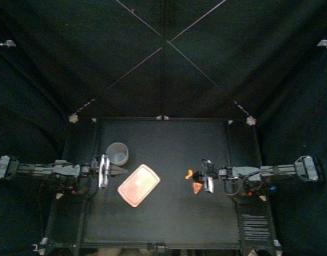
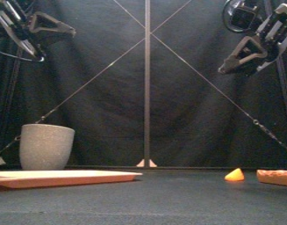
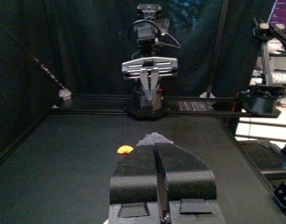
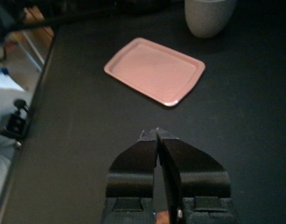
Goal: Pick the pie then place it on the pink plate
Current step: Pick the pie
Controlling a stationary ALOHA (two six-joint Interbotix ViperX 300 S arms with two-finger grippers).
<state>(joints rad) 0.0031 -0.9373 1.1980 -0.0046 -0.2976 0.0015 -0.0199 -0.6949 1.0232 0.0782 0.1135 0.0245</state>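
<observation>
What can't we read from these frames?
The pie: cut off by the picture's right edge in the front view, and too small in the top view to tell its shape.
The small orange toy: too small in every view to identify.
The grey cup: its own wall hides the inside in the level front view, and the right wrist view cuts it at the edge.

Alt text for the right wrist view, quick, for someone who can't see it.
The right gripper, jaws shut, hangs over the black table, pointing toward the empty pink tray. The grey cup stands beyond the tray, apart from it.
</observation>
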